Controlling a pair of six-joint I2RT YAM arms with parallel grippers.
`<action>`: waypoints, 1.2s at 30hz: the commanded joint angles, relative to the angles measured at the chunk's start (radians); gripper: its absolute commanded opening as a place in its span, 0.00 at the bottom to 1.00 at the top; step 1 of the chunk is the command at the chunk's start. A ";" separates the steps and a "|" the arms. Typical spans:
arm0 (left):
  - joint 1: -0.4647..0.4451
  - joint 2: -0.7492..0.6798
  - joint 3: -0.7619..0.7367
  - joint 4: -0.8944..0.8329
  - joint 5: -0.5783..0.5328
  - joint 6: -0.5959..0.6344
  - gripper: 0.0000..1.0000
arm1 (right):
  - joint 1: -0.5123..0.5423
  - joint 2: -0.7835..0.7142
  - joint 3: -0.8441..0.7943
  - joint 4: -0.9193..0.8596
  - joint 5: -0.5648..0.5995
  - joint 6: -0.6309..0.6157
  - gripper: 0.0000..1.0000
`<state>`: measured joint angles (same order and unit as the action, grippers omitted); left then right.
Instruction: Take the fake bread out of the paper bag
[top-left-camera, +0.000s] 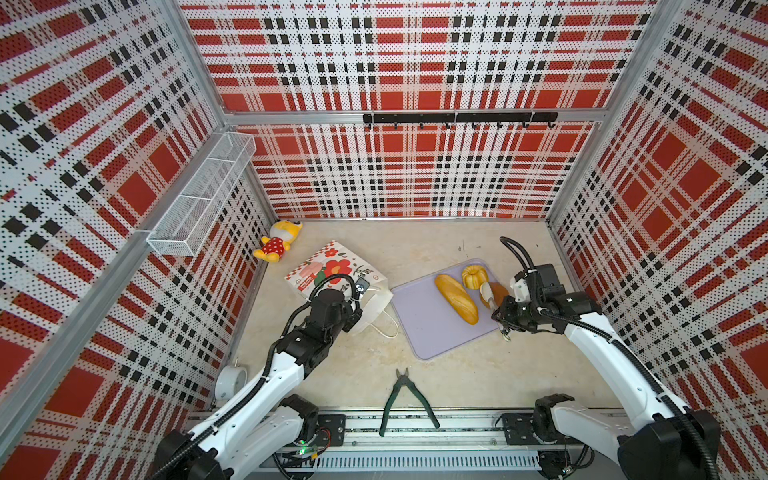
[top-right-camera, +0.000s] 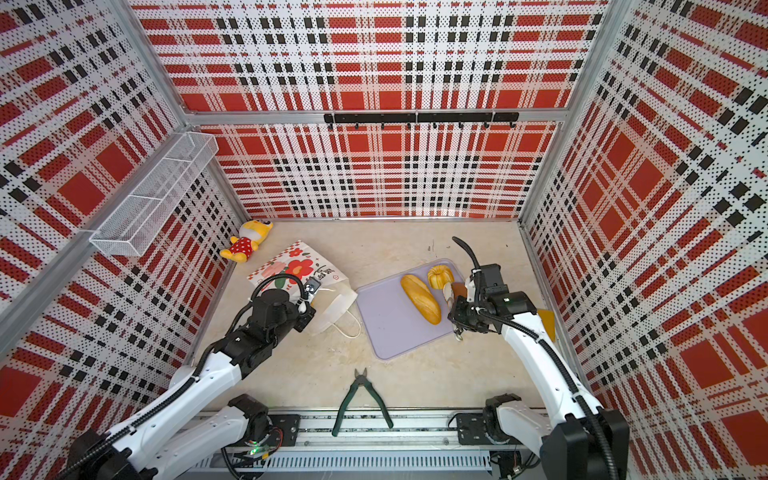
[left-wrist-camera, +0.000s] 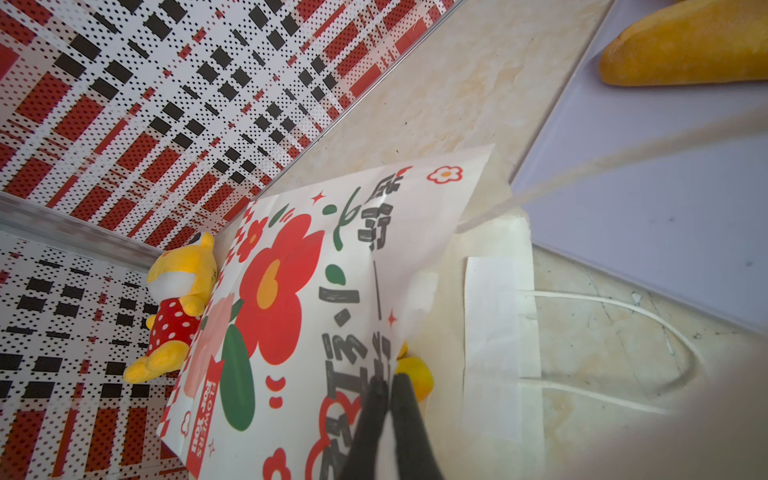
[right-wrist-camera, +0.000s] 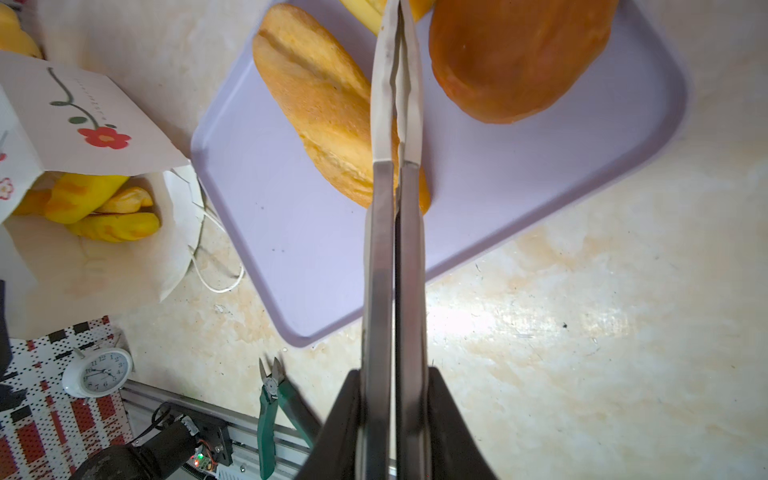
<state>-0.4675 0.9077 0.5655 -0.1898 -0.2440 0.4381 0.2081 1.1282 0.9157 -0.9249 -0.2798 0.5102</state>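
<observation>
Past right tool's (right-wrist-camera: 395, 374) clamped tongs (right-wrist-camera: 380, 208), bread (right-wrist-camera: 87, 191) hidden from above lies inside left tool's (left-wrist-camera: 389, 384) pinched paper bag (left-wrist-camera: 291, 291).

paper bag (top-left-camera: 332, 270): white, red flower prints, lying on its side, mouth facing lilac tray (top-left-camera: 419, 336) | long loaf (top-left-camera: 456, 298), fluted cake (top-left-camera: 475, 277), brown bun (right-wrist-camera: 519, 58): on the tray | several yellow breads (right-wrist-camera: 95, 199): piled inside bag mouth
</observation>
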 joint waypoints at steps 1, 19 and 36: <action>-0.005 -0.012 0.037 -0.017 -0.008 0.014 0.00 | 0.002 0.043 0.003 0.082 0.008 -0.029 0.00; -0.003 0.002 0.045 -0.020 -0.021 0.054 0.00 | -0.003 0.058 -0.002 0.132 -0.012 -0.026 0.00; -0.003 0.007 0.048 -0.019 -0.010 0.072 0.00 | 0.027 -0.007 0.141 0.089 -0.117 -0.024 0.00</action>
<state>-0.4675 0.9215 0.5816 -0.2108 -0.2512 0.4870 0.2089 1.1481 1.0000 -0.8818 -0.3286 0.4870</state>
